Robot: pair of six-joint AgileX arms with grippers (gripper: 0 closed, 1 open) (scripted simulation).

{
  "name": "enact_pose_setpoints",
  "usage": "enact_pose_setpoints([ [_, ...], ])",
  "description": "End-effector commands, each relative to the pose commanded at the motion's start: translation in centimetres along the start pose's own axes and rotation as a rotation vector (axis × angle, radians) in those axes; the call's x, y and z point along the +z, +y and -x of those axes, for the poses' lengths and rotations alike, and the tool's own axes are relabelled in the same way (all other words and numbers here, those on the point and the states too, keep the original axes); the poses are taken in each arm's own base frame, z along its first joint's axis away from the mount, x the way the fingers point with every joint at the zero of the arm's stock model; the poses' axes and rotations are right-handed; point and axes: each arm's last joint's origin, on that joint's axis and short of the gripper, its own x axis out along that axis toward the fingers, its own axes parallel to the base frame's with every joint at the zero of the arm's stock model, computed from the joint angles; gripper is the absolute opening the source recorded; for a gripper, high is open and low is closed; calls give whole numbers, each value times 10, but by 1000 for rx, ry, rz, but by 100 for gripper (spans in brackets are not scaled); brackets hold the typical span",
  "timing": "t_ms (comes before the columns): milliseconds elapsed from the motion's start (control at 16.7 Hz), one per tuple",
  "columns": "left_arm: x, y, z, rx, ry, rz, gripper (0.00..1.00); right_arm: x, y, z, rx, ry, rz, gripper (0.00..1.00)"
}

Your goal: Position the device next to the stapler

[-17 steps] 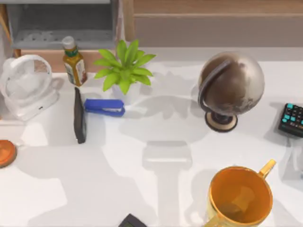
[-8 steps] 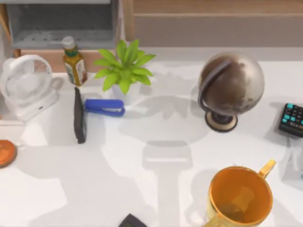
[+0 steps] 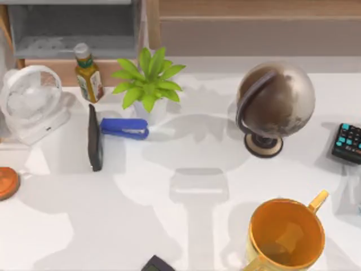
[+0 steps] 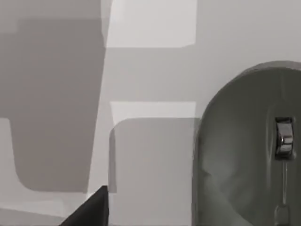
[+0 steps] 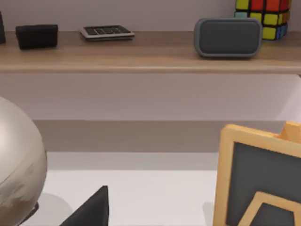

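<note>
**Inspector:** The count is running at one of each. One blue stapler (image 3: 124, 128) is lying toward the tabletop's far left corner, in front of one potted plant (image 3: 148, 84).

**Clerk:** And the device?

**Inspector:** One dark slab (image 3: 95, 138) is standing on its edge just beside the stapler's left end. Whether the two are touching cannot be told.

**Clerk:** What else is the tabletop (image 3: 186, 226) carrying?

**Inspector:** One white fan (image 3: 31, 101) is sitting at the left edge, and one capped bottle (image 3: 89, 76) is standing between the fan and the plant. One globe (image 3: 274, 104) is standing right of centre. One orange mug (image 3: 287, 234) is sitting at the near edge, and one keypad (image 3: 348, 143) with teal keys is lying at the right edge.

**Clerk:** Any writing?

**Inspector:** The bottle's label is proving too small to read.

**Clerk:** The arms?

**Inspector:** The left gripper (image 4: 94, 209) is showing as a dark wedge over the tabletop near one grey mouse (image 4: 249, 155). The right gripper (image 5: 91, 209) is showing likewise, facing a wooden shelf (image 5: 141, 59). That shelf is bearing one black box (image 5: 36, 36), one calculator (image 5: 106, 32), one grey speaker (image 5: 228, 36) and one colour cube (image 5: 262, 16). Whether either hand is spread or pressed together cannot be told.
</note>
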Motion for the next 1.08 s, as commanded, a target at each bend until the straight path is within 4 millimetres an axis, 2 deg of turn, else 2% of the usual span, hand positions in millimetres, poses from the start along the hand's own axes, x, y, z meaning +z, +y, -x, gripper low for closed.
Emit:
enact_pose_setpoints([
  [180, 0, 0, 0, 0, 0, 0, 100, 0, 0, 0, 0, 0, 0, 100],
  [960, 0, 0, 0, 0, 0, 0, 2, 0, 0, 0, 0, 0, 0, 100],
  [1080, 0, 0, 0, 0, 0, 0, 0, 0, 0, 0, 0, 0, 0, 100],
])
